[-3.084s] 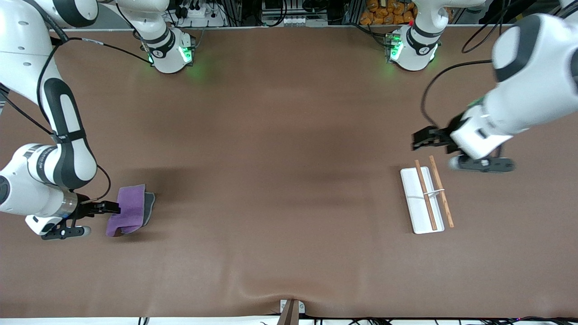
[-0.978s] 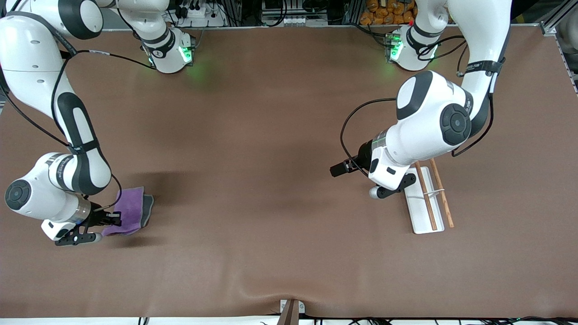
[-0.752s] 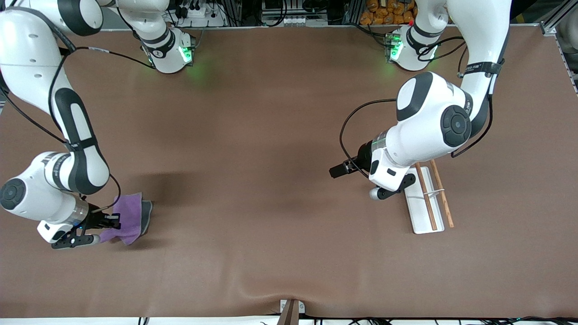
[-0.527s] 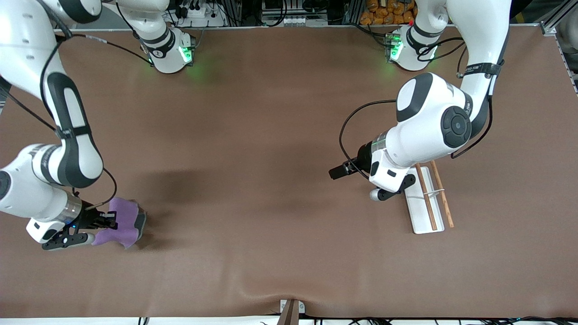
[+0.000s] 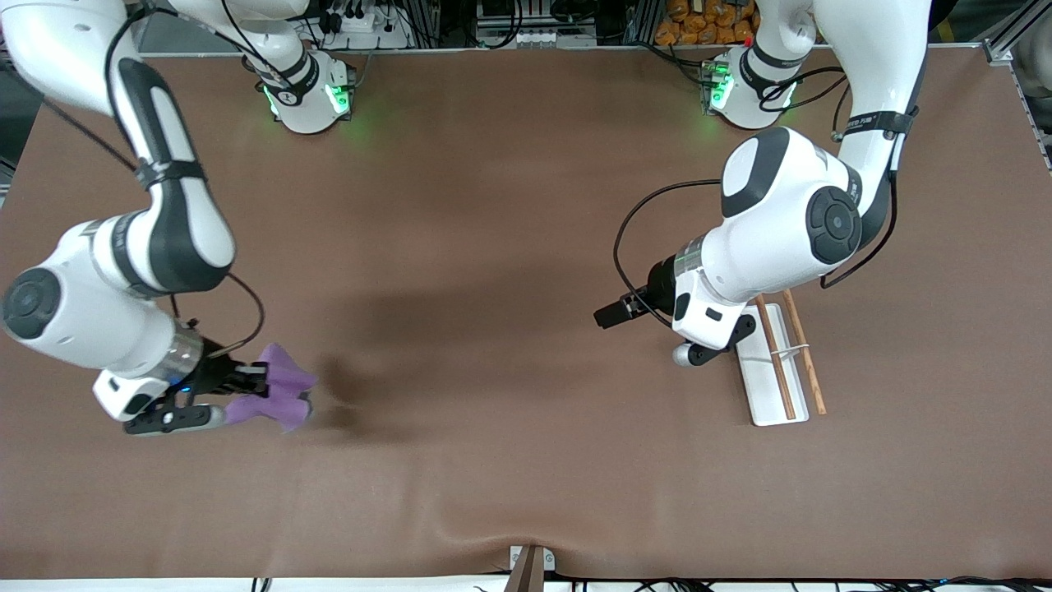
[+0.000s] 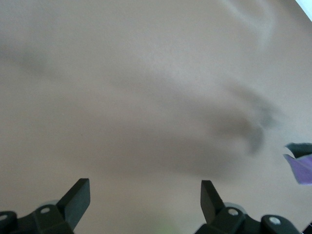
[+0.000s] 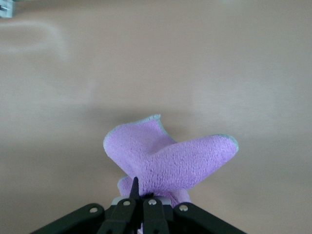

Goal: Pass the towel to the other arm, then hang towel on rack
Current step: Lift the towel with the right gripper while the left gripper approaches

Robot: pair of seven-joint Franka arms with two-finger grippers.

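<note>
Over the counter (image 5: 509, 205) toward the right arm's end, around the middle from front to back: right hand (image 5: 255, 380) clamped tight on the towel (image 5: 279, 393), bunched, purple, lifted clear of the surface. Pickup done, then. Over the counter just beside the rack (image 5: 777, 362): left hand (image 5: 610, 313), fingers (image 6: 78, 197) spread wide, holding nothing, aimed toward the towel, well apart from it. Left to do, judging by this: bringing the two hands together, handover, then draping over the rack's rods.
</note>
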